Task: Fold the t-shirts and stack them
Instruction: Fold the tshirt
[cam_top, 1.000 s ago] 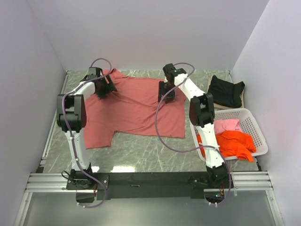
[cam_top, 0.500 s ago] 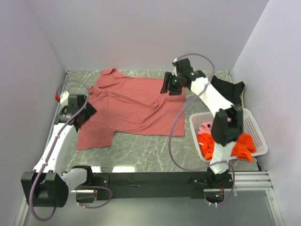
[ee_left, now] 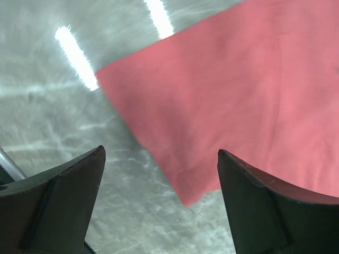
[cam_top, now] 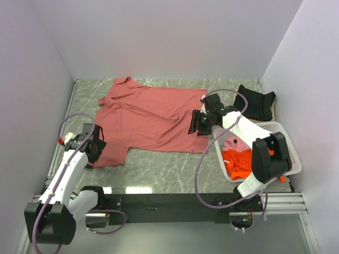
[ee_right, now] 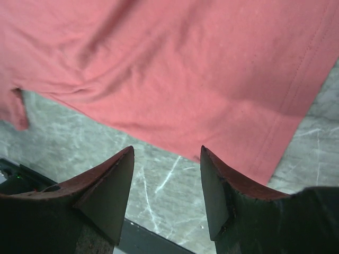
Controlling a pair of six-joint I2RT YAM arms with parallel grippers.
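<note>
The brick-red t-shirt [cam_top: 151, 119] lies spread across the marble table, with its collar at the far left. My left gripper [cam_top: 95, 145] is open over the shirt's near-left sleeve; in the left wrist view that sleeve corner [ee_left: 238, 95] lies flat below the empty gripper [ee_left: 160, 151]. My right gripper [cam_top: 197, 123] is open at the shirt's right edge; the right wrist view shows the hem [ee_right: 185, 63] beneath the empty gripper [ee_right: 166, 149]. A black t-shirt [cam_top: 257, 103] lies at the far right. An orange t-shirt [cam_top: 241, 161] and a pink one [cam_top: 233, 144] lie in the basket.
The white lattice basket [cam_top: 288, 145] stands at the right, beside the right arm. Walls close in the table on the left, back and right. A black rail [cam_top: 169, 201] runs along the near edge with the arm bases.
Both arms have drawn back from the shirt's far side. The left gripper went to the near-left sleeve, the right to the right edge by the basket. The shirt still lies creased.
</note>
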